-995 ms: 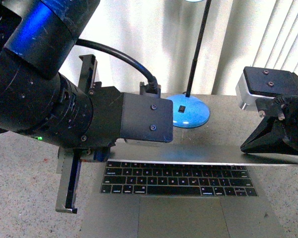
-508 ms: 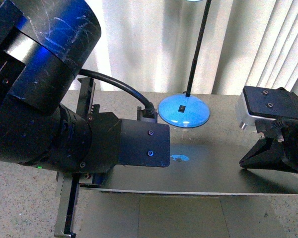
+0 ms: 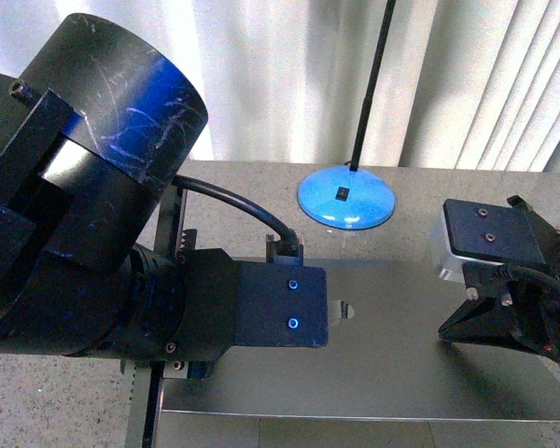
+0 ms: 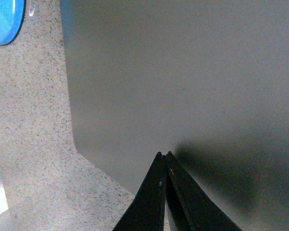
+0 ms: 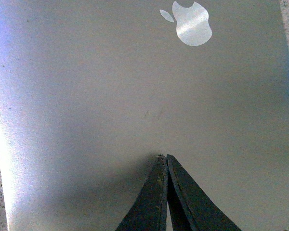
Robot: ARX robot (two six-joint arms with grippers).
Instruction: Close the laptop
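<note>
Laptop lies on the table with its lid almost flat. Only a thin strip of the base shows at the front edge. The left gripper and the right gripper are both pinched closed, hold nothing, and have their tips on the lid. Bare table lies past the lid's left edge. A blue lamp stands near the back edge. A second ago the keys showed; now the lid hides them.

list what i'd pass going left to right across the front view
left arm → blue lamp base → right arm; the laptop is left out, since its lid spans under most of that width
</note>
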